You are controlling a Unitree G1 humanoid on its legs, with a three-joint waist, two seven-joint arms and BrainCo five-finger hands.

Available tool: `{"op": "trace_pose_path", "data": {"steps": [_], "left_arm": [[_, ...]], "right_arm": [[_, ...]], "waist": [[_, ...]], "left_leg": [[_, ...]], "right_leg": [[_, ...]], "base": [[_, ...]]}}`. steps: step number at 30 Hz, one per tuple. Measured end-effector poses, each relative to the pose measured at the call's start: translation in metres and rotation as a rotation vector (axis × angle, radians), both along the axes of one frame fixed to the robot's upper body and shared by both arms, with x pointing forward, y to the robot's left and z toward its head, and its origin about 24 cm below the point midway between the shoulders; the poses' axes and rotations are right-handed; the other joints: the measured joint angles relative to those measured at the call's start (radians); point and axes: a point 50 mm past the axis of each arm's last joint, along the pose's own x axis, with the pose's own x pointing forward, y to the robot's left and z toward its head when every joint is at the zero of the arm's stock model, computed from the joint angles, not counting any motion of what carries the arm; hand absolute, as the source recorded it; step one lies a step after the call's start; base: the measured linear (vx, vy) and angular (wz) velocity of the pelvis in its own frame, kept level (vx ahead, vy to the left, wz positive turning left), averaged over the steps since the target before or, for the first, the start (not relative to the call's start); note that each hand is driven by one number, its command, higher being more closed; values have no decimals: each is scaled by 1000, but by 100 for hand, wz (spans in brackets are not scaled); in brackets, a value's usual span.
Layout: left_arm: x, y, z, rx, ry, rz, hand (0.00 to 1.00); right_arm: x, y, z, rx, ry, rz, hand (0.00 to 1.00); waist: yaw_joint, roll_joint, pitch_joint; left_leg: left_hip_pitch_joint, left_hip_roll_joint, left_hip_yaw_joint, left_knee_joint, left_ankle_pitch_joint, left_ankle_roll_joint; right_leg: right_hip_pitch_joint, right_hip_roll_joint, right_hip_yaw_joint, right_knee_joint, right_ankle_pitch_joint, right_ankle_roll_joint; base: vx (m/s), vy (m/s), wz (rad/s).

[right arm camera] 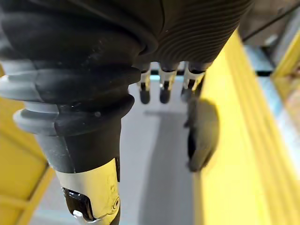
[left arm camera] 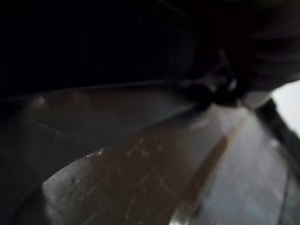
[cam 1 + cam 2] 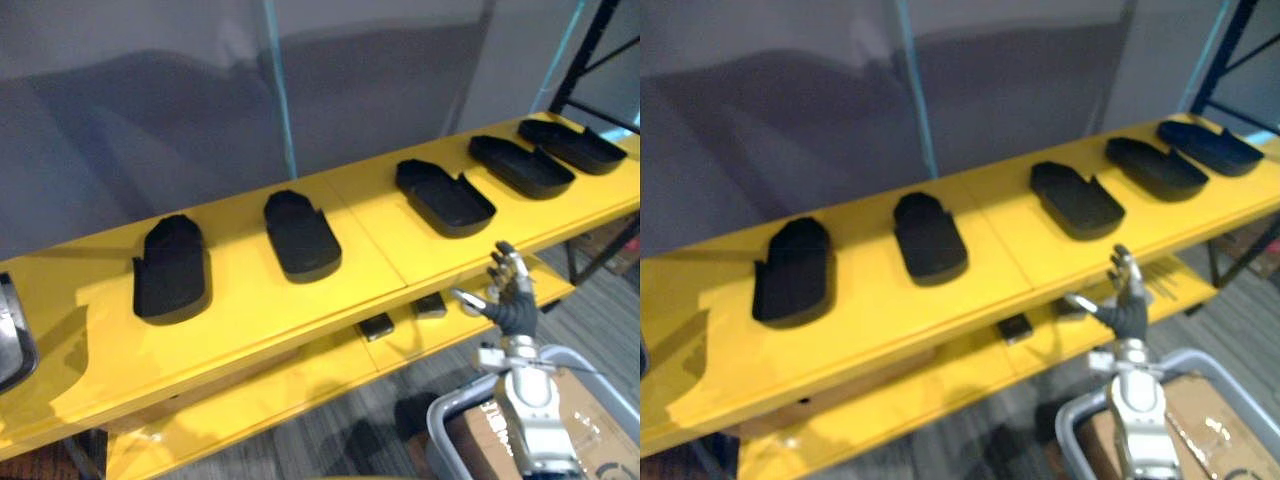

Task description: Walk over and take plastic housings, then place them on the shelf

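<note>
Grey wall (image 3: 150, 100) behind yellow shelf (image 3: 250, 310). Five black plastic housings (image 3: 172, 270) in row on top tier, a sixth held in left hand. Right hand (image 3: 508, 290) raised before shelf's front edge, fingers straight, spread, grasping nothing. Nearest housing (image 3: 445, 197) beyond fingertips, apart from them. Two small dark parts (image 3: 377, 326) on lower tier (image 3: 300, 385), thumb side. Grey bin (image 3: 440, 415) below wrist, cardboard box (image 3: 590, 420) inside.

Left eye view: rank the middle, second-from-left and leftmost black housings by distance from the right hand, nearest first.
1. Middle housing: just behind the right hand, slightly to its left.
2. Second housing from the left: further left along the row.
3. Leftmost housing: far left end of the row.
</note>
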Motion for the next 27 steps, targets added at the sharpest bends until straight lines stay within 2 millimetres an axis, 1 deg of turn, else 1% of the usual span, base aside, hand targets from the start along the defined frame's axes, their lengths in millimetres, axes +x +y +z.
{"op": "trace_pose_path", "data": {"steps": [1,3,4,6,7,8,9,10,12,16,18,21,23,24,25,26,27], "left_arm": [[2,-1,-1,-4,23,-9,100],[8,-4,-8,-16,127,-42,100],[9,-4,-11,-26,159,-48,100],[8,-6,-23,-67,269,-49,100],[7,-6,-26,-80,288,-41,100],[5,-6,-31,-101,313,-24,100],[3,-5,-32,-113,323,-10,100],[0,-4,-34,-127,331,14,100],[-4,-3,-37,-150,342,52,100],[-10,-1,-39,-172,345,105,100],[-13,-1,-41,-180,338,141,100],[-13,-2,-44,-197,281,181,100],[-11,-3,-45,-208,248,199,100],[-10,-6,-48,-221,221,216,100],[-11,-6,-49,-226,213,222,100],[-10,-8,-51,-228,202,232,100],[-9,-9,-53,-241,174,237,100]], "right_arm": [[-1,0,-1,0,5,2,0],[-1,0,-2,-3,11,15,0],[-1,0,-2,-3,10,16,0],[-1,0,-1,-8,7,14,0],[0,-1,0,-10,5,13,0],[2,-2,3,-16,-7,10,0],[4,-4,6,-22,-18,7,0],[6,-6,10,-37,-29,6,0],[5,-9,11,-46,-31,-6,0],[6,-17,18,-49,-57,-44,0],[9,-18,22,-51,-78,-49,0],[9,-20,25,-51,-88,-54,0],[8,-22,30,-56,-111,-62,0],[8,-23,38,-62,-144,-65,0],[9,-23,41,-65,-155,-66,0],[10,-24,47,-70,-178,-69,0],[12,-25,52,-76,-194,-67,0]], "waist": [[0,1,0],[0,9,5],[-1,12,7],[0,18,15],[0,20,19],[-2,25,32],[-5,22,46],[-5,25,70],[-6,25,76],[-5,23,121],[-6,15,153],[-5,7,167],[-6,9,186],[-6,11,208],[-7,11,215],[-8,10,235],[-9,5,240]], "left_leg": [[1,0,1,0,0,0],[0,0,2,0,0,0],[0,0,2,1,-1,-1],[-4,2,15,5,-4,-4],[-9,2,17,7,-4,-3],[-26,3,18,16,-5,-3],[-38,3,20,25,-6,-1],[-45,4,26,30,-6,-1],[-69,6,25,42,-6,-1],[-70,11,22,57,-7,0],[-78,11,21,65,-8,0],[-126,12,14,89,-9,2],[-135,13,11,95,-9,2],[-139,12,10,100,-9,2],[-142,12,11,102,-9,2],[-150,11,11,111,-9,2],[-171,10,12,117,-9,2]], "right_leg": [[0,3,1,0,0,0],[-1,6,3,1,0,0],[-1,7,4,2,-1,-1],[-18,10,19,10,-3,-4],[-24,9,21,13,-3,-5],[-45,7,26,27,-5,-8],[-60,5,32,39,-7,-11],[-76,4,43,53,-10,-14],[-99,3,45,65,-11,-16],[-105,0,47,96,-24,-27],[-125,-7,50,129,-41,-25],[-169,-12,50,152,-46,-27],[-177,-14,50,162,-48,-29],[-183,-17,51,169,-48,-30],[-189,-18,53,175,-50,-32],[-200,-22,56,188,-54,-34],[-226,-26,61,203,-56,-35]], "base": [[0,0,0],[0,0,0],[-7,14,-5],[-22,12,-14],[-34,3,-12],[-49,-1,-7],[-66,-1,-13],[-65,-2,-10],[-25,-4,-4],[-15,-6,1],[-59,-19,2],[-52,-25,6],[-23,-19,4],[0,0,0],[-34,-15,-1],[-40,-13,-3],[-41,-15,-2]]}}
